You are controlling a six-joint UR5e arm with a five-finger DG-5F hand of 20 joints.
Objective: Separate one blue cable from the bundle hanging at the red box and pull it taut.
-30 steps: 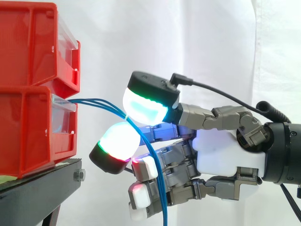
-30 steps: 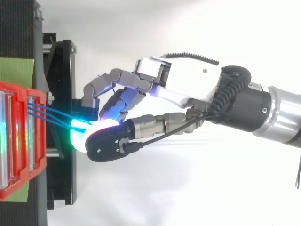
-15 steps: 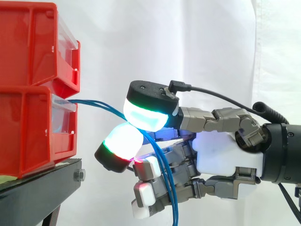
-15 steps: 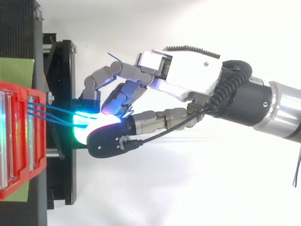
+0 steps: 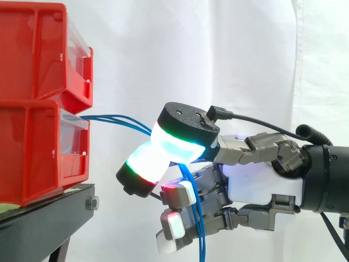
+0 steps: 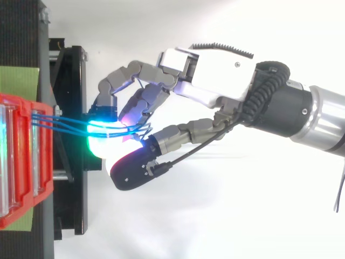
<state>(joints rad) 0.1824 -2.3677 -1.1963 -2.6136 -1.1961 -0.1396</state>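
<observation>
Hanging behind everything, a white curtain (image 5: 229,49) closed off the scene, and a black stand (image 5: 38,218) was seen at the left with red bins (image 5: 27,54) stacked on it. The blue cables (image 6: 70,125) were led out of the front of the lower bin (image 5: 27,158) and carried roughly level to the hand (image 5: 262,183). There they were passed between two glowing pads (image 5: 177,144) pressed together. Below the pads they hung down in front of the curled lower fingers. The bundle was thus pinched by the hand, though which strands were actually caught could not be told. Two bins, one stand and one hand were counted; three cables were made out near the bin in the top view.
</observation>
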